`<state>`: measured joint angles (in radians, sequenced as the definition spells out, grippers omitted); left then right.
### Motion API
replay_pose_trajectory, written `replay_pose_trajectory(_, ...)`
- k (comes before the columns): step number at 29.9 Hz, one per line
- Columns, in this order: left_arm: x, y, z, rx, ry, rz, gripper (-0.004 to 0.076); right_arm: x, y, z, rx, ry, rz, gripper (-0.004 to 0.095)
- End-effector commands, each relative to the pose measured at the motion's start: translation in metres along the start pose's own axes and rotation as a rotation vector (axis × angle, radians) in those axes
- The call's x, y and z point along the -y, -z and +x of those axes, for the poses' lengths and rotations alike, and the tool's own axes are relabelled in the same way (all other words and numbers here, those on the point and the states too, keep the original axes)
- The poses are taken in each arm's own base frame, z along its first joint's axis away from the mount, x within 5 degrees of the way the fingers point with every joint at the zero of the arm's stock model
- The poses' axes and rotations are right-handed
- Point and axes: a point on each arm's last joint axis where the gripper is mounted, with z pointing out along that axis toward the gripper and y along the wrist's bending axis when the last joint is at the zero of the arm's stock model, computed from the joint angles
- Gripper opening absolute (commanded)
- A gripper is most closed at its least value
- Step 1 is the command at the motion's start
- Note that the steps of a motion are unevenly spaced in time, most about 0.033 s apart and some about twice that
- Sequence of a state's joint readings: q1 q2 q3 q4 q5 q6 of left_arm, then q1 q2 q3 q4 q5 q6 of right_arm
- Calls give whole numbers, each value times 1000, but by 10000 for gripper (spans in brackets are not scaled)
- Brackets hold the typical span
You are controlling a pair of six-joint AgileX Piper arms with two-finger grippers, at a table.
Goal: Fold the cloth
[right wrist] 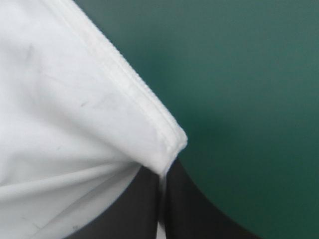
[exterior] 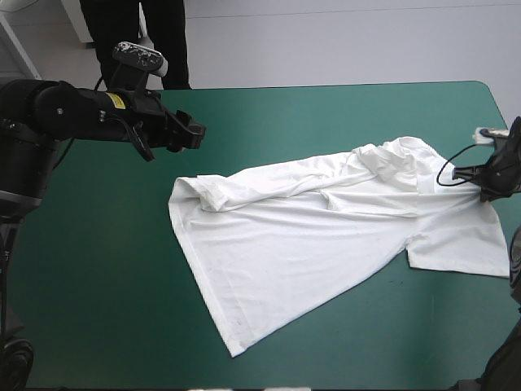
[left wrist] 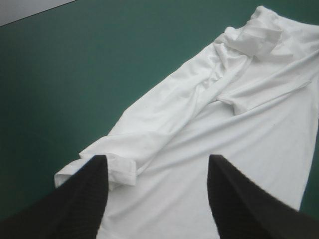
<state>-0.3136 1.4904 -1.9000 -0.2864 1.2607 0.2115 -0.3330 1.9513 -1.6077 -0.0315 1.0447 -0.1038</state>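
The white T-shirt (exterior: 326,236) lies mostly spread across the middle and right of the teal-green table, with a rolled fold along its far edge and a bunched part near the right side. My left gripper (exterior: 194,134) hovers open above the table, just left of and behind the shirt's far-left rolled corner (left wrist: 117,167); nothing is between its fingers (left wrist: 82,199). My right gripper (exterior: 486,183) is at the shirt's right edge, its fingers (right wrist: 187,209) shut on a hemmed corner of the T-shirt (right wrist: 169,144).
Bare teal-green cover (exterior: 98,269) stretches along the left and front of the table. The table's far edge (exterior: 326,85) and rounded right corner lie beyond the shirt.
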Motion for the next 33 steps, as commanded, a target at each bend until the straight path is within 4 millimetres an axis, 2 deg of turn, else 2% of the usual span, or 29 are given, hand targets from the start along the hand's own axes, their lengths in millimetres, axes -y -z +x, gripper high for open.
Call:
replay_pose_trajectory(1, 7, 19, 0, 27, -8, 10, 424, 15, 26, -24, 148, -29, 1, -12)
replay_pose_trajectory(4, 7, 18, 0, 25, -4, 10, 424, 18, 12, -38, 152, -28, -1, -12)
replay_pose_trajectory(10, 7, 18, 0, 24, 0, 4, 424, 26, -31, -62, 142, -34, 6, -12)
replay_pose_trajectory(14, 6, 18, 0, 23, 1, -1, 424, 39, -43, -72, 167, -58, 17, -12)
replay_pose_trajectory(21, 5, 18, 0, 22, 2, -8, 424, 61, -34, -75, 223, -115, -8, -10)
replay_pose_trajectory(26, 3, 18, 0, 16, -6, -35, 424, 54, -24, -74, 214, -88, -70, -10)
replay_pose_trajectory(31, 3, 18, 1, 16, -15, -37, 425, 44, 5, -69, 208, -23, -165, -6)
replay_pose_trajectory(33, 4, 18, 0, 17, -12, -29, 425, 41, 18, -67, 228, -1, -186, 38)
